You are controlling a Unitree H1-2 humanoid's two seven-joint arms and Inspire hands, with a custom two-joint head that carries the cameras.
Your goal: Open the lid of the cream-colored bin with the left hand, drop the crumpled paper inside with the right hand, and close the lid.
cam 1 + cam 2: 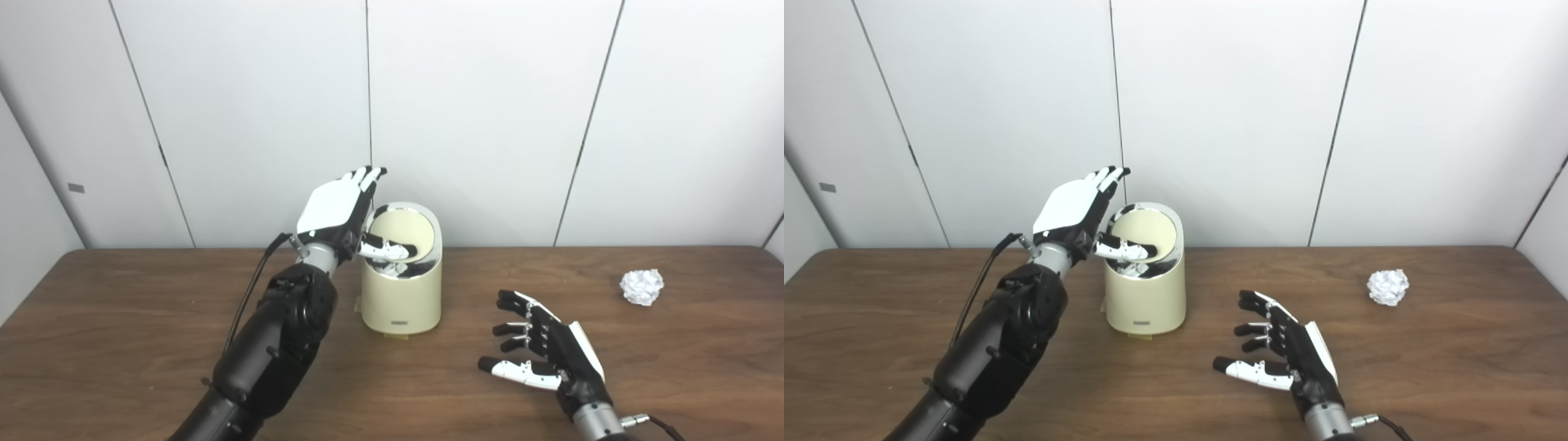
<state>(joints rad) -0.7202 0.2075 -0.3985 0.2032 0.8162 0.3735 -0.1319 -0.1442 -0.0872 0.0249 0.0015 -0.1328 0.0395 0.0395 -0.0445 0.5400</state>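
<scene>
The cream-colored bin [401, 300] stands upright near the table's back middle, with a shiny rim and a round cream lid [404, 231] tilted inward in its slanted top. My left hand [340, 211] is open at the bin's upper left, fingers spread upward, its thumb reaching across the front of the lid. The crumpled white paper [642, 286] lies on the table at the far right; it also shows in the right eye view [1388, 286]. My right hand [542, 352] is open and empty, low over the table to the right of the bin, well left of the paper.
The dark wooden table [122, 318] runs to a white panelled wall [490, 110] right behind the bin. A black cable [251, 288] hangs along my left forearm.
</scene>
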